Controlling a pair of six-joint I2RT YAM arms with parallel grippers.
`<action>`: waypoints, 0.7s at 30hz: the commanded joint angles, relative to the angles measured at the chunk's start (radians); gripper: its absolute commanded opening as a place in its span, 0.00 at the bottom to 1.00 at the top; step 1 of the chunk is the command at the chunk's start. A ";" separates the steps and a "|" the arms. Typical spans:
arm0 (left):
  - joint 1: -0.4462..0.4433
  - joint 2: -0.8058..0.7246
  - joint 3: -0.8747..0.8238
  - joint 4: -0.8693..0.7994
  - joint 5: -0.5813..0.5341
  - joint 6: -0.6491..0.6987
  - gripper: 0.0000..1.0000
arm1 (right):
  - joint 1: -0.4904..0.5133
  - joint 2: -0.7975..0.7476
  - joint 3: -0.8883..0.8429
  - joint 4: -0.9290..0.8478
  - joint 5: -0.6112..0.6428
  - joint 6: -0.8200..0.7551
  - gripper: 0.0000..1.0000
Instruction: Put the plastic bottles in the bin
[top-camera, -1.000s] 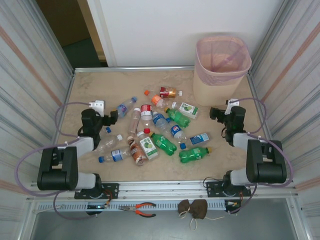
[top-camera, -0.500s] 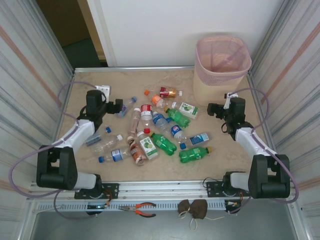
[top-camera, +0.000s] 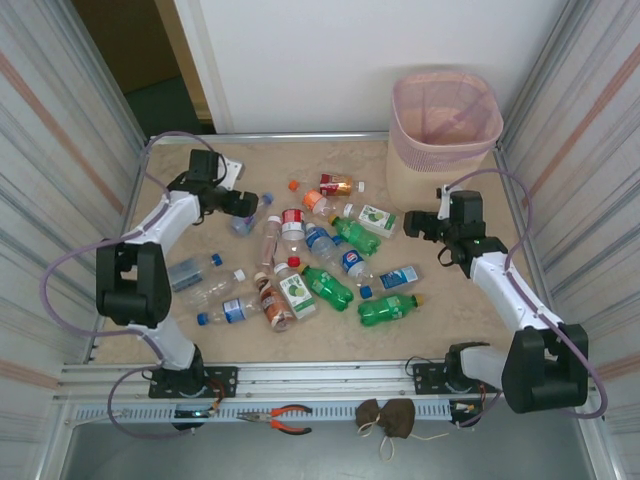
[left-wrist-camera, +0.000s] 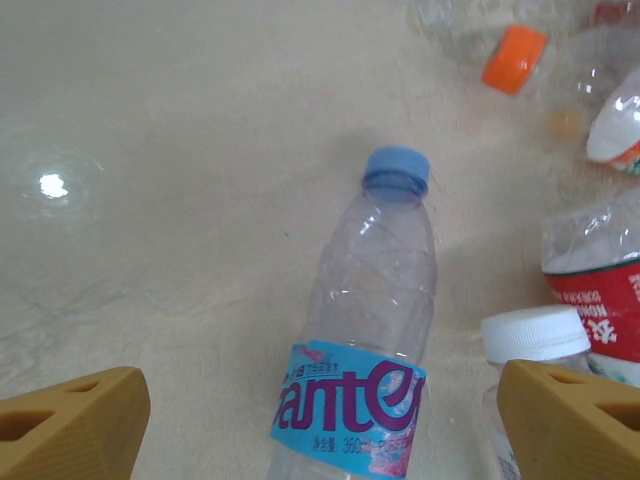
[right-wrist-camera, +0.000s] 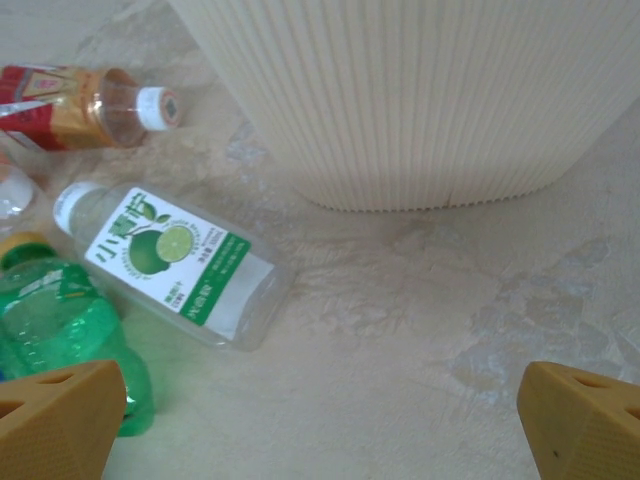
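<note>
Several plastic bottles (top-camera: 325, 285) lie scattered over the middle of the table, clear, green and brown. My left gripper (top-camera: 243, 206) hangs open over a clear blue-capped bottle (left-wrist-camera: 370, 300) with a blue label. That bottle lies between the two orange fingers (left-wrist-camera: 70, 420), with gaps on both sides. My right gripper (top-camera: 410, 222) is open over bare table just right of a lime-label bottle (right-wrist-camera: 170, 260) and a green bottle (right-wrist-camera: 60, 330). The pale pink bin (top-camera: 430, 180) stands upright at the far right, and its ribbed wall (right-wrist-camera: 430, 90) rises close ahead in the right wrist view.
Corrugated walls close in both sides of the table. A white-capped bottle (left-wrist-camera: 535, 335) and an orange-capped one (left-wrist-camera: 515, 58) lie right of the left gripper. Pliers (top-camera: 285, 418) and a dark pouch (top-camera: 388, 418) rest on the front rail.
Both arms have stretched away from their bases. The left gripper swung out over the blue-capped bottle, and the right gripper moved forward and left toward the lime-label bottle.
</note>
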 joint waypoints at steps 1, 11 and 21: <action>-0.005 0.035 0.041 -0.112 0.052 0.054 0.89 | 0.023 -0.054 0.046 -0.049 0.029 0.009 0.99; -0.029 0.117 0.034 -0.133 0.017 0.039 0.86 | 0.048 -0.089 0.046 -0.051 0.040 0.020 0.99; -0.056 0.190 0.047 -0.187 -0.066 0.029 0.79 | 0.071 -0.075 0.051 -0.044 0.044 0.018 0.99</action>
